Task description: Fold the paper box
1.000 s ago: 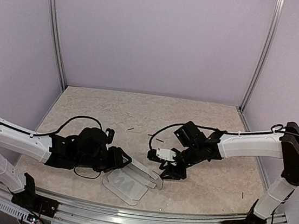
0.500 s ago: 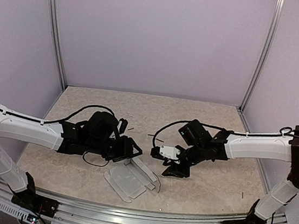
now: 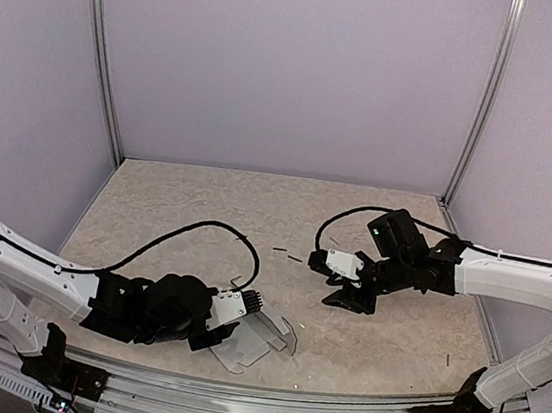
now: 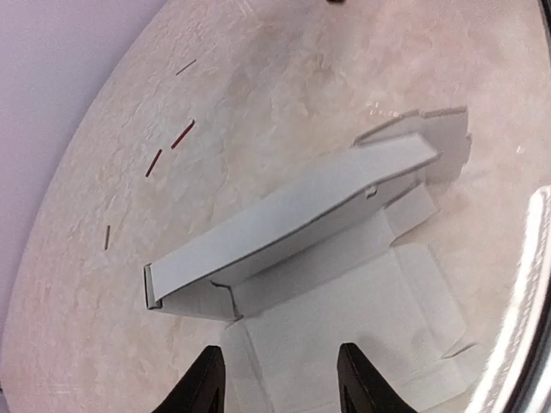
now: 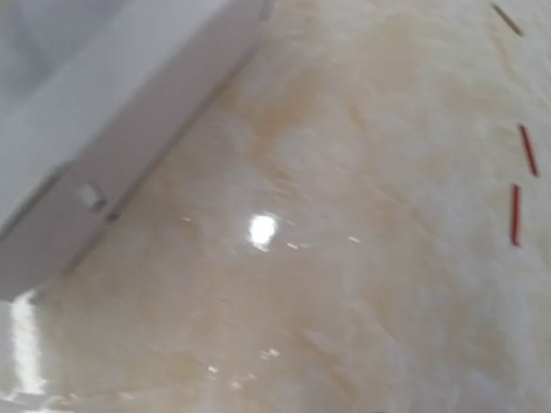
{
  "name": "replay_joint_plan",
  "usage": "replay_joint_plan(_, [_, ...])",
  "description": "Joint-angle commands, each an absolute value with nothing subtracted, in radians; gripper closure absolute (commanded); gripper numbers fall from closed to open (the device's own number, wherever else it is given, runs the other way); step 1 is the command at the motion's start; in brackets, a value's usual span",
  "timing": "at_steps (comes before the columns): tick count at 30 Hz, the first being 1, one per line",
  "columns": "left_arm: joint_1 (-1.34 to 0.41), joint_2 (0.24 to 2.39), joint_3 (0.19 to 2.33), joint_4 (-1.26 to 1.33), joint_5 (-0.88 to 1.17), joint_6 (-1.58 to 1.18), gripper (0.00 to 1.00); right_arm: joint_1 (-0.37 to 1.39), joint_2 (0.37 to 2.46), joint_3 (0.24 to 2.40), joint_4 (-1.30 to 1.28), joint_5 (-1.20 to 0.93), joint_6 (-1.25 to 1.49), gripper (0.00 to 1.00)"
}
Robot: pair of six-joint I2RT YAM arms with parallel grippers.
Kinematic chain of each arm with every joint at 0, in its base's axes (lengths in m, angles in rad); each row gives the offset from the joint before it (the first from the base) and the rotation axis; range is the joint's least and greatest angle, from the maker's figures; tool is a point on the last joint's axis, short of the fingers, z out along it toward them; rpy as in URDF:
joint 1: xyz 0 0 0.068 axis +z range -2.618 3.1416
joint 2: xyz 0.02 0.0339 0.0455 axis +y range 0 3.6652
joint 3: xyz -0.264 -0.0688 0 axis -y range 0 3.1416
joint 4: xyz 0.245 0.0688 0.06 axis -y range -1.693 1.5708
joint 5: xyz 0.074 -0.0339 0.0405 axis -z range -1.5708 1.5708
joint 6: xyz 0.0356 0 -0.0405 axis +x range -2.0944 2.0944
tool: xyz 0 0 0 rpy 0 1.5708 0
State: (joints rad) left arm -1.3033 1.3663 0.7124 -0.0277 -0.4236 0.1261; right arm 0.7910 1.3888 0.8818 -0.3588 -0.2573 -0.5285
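Currently, the paper box (image 3: 258,337) is lying on the bench (image 3: 185,206) close to its near edge, a little left of the middle, partly folded. In the left wrist view the box (image 4: 327,258) is showing one long panel standing up as a slim double wall along its far side, while the wider panels and small end flaps are lying flat on the near side.

The left tool (image 3: 249,304) is reaching low across from the left, right at the box's left end. Its two dark fingertips (image 4: 207,383) are standing apart, open, with the flat card's near edge between them and nothing gripped.

The right tool (image 3: 345,298) is hanging over bare bench to the right of the box and farther back, clearly apart from it. Its jaws are partly parted; its own camera is showing only the box's raised wall (image 5: 112,112) at upper left. A few thin dark scraps (image 3: 288,256) are lying between the two arms, farther back than the box.
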Motion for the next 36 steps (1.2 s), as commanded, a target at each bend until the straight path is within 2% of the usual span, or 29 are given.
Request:
replay_joint_plan(1, [-1.291, 1.394, 0.57, 0.422, -0.626, 0.638, 0.55, 0.755, 1.374, 0.877, -0.362, -0.283, -0.511, 0.56])
replay_joint_plan(4, [-1.283, 1.444, 0.53, 0.603, -0.652, 0.799, 0.54, 0.747, 1.371, 0.869, -0.36, -0.29, -0.51, 0.56])
replay_joint_plan(10, [-1.288, 1.584, 0.532, 0.807, -0.65, 1.002, 0.55, 0.726, 1.371, 0.869, -0.357, -0.309, -0.511, 0.56])
replay_joint_plan(15, [-1.291, 1.654, 0.57, 0.775, -0.621, 1.09, 0.61, 0.709, 1.359, 0.863, -0.364, -0.322, -0.515, 0.56])
replay_joint_plan(23, [-1.288, 1.595, 0.567, 0.621, -0.589, 1.085, 0.61, 0.68, 1.347, 0.854, -0.369, -0.351, -0.52, 0.56])
replay_joint_plan(29, [-1.269, 1.697, 0.586, 0.765, -0.648, 1.22, 0.66, 0.679, 1.346, 0.859, -0.366, -0.358, -0.52, 0.56])
replay_joint_plan(36, [-1.256, 1.753, 0.589, 0.817, -0.649, 1.268, 0.68, 0.678, 1.34, 0.857, -0.374, -0.364, -0.519, 0.56])
